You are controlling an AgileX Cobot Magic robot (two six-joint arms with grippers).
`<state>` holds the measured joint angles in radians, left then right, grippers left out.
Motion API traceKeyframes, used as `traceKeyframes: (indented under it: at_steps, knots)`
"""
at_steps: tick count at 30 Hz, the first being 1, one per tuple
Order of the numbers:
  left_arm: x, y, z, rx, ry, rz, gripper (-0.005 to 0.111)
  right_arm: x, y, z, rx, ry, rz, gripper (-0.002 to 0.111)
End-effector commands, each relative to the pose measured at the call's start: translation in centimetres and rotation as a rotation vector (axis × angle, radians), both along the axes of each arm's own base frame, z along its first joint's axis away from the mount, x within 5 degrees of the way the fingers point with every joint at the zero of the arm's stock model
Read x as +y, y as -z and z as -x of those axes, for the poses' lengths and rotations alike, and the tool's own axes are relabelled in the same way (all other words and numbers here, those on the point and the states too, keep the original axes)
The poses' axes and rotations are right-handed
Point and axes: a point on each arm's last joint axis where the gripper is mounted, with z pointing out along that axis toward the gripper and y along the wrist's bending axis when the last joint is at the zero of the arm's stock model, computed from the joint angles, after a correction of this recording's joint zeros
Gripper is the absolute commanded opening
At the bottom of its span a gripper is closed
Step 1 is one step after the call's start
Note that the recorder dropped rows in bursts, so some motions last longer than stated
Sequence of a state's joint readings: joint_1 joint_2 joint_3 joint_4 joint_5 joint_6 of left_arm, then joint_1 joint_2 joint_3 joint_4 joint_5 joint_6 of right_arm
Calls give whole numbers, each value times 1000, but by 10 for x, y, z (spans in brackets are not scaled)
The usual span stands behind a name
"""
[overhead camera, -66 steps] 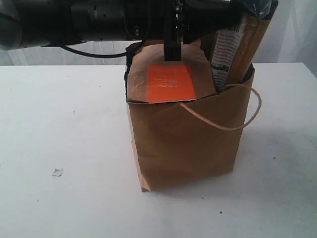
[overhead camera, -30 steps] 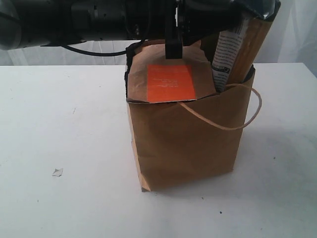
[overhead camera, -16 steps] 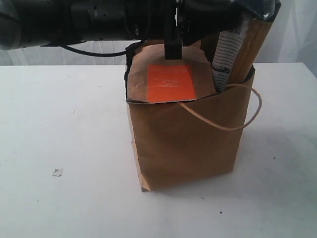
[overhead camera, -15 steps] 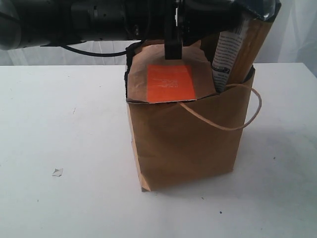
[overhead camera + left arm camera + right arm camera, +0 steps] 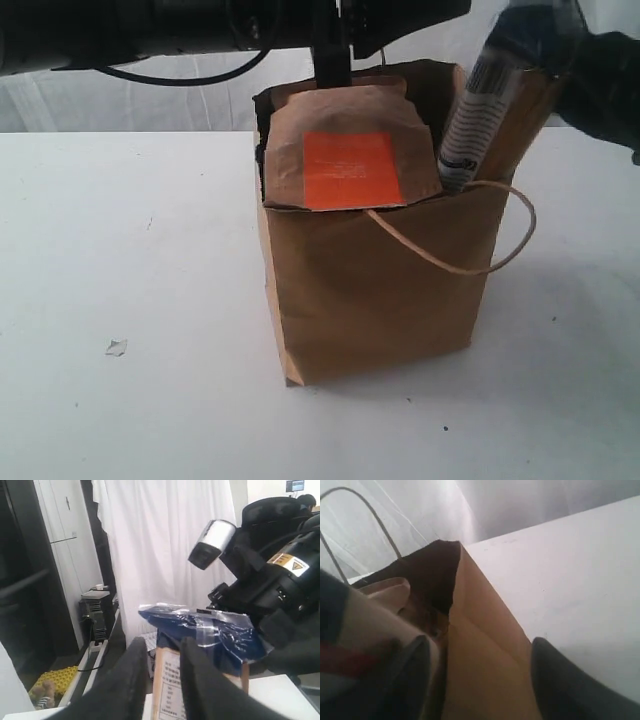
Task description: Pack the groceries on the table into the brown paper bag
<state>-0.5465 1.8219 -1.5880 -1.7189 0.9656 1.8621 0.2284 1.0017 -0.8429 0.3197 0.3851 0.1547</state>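
The brown paper bag stands upright on the white table. A brown pouch with an orange label pokes out of its top. To the right of the pouch, the long pasta packet sticks out, leaning right. My left gripper hangs just above the pouch. In the left wrist view its fingers stand slightly apart, holding nothing, with the packet beyond. My right gripper is partly open astride the bag's side wall, with the packet beside one finger.
A small paper scrap lies on the table at the front left. The bag's twine handle loops out to the right. My right arm hangs at the far right, and the left arm spans the top of the view.
My right gripper has opened, risen and come up to the pasta packet from the right. The packet now leans further right. My left gripper has risen a little.
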Motion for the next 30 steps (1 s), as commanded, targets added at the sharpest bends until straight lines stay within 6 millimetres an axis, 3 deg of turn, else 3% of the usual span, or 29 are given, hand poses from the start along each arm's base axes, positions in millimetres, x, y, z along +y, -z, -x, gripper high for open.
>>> traceKeyframes:
  at_steps: [1,9,20,26,30]
  knots:
    - [7,-6,-2,10,-16,27,29,5,6,-18,32,-21,31,55]
    - [8,-6,-2,8,-19,27,29,19,15,-28,78,-166,37,55]
    - [8,-6,-2,12,-18,27,29,24,-6,-27,58,-247,64,55]
    - [8,-7,-1,10,-3,31,29,25,-1,-25,95,-280,92,55]
    - [8,-7,2,29,30,36,29,27,12,-37,141,-280,115,51]
